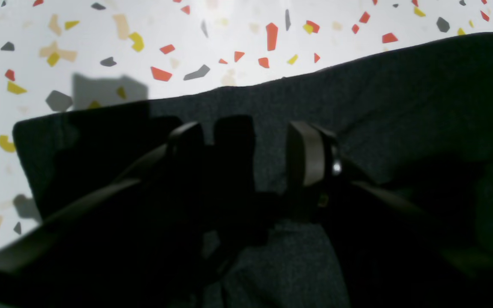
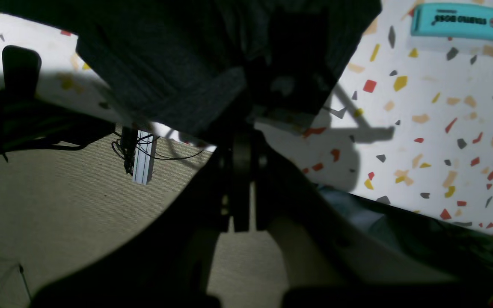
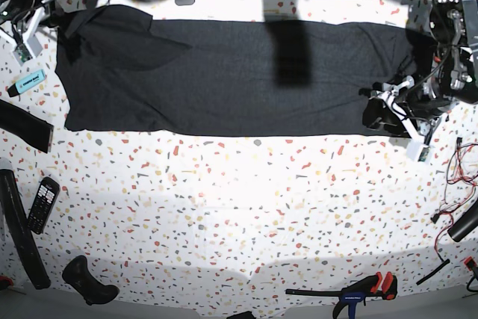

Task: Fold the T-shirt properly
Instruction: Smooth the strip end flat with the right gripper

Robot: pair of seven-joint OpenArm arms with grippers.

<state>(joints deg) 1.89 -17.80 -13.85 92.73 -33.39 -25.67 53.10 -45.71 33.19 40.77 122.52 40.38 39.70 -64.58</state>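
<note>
Shirt [image 3: 224,84]: one, dark, lying as a long band across the far half of the speckled table [image 3: 239,207], long axis running 9 to 3 o'clock in the base view. No print side showing.

Left gripper [image 3: 387,104]: at the 3 o'clock end of the band, over its near corner. In its wrist view the two fingers [image 1: 310,154] stand apart with shirt cloth below and between them; a fold edge runs across just beyond the tips at 12 o'clock. Jaws spread, nothing pinched as far as I can see, though the dark cloth makes contact hard to judge.

Right gripper [image 2: 246,107]: at the 9 o'clock end, at the table's far left corner. Jaws closed; shirt cloth [image 2: 165,60] hangs bunched at the tips, so I read this as a pinch on the shirt's corner, lifted off the table.

Key relation: each arm sits at its own end of the long axis, so neither needs to cross. Left arm has the cloth directly under its tips; it would need to go down and close before both ends can be carried toward 6 o'clock or toward each other.

Count:
- shirt, 1
- highlighter [image 3: 28,81], 1, at 9 o'clock beside the band
- calculator [image 3: 42,204], 1, at 8 o'clock
- clamp [image 3: 358,293], 1, at 5 o'clock
- arms, 2
</note>
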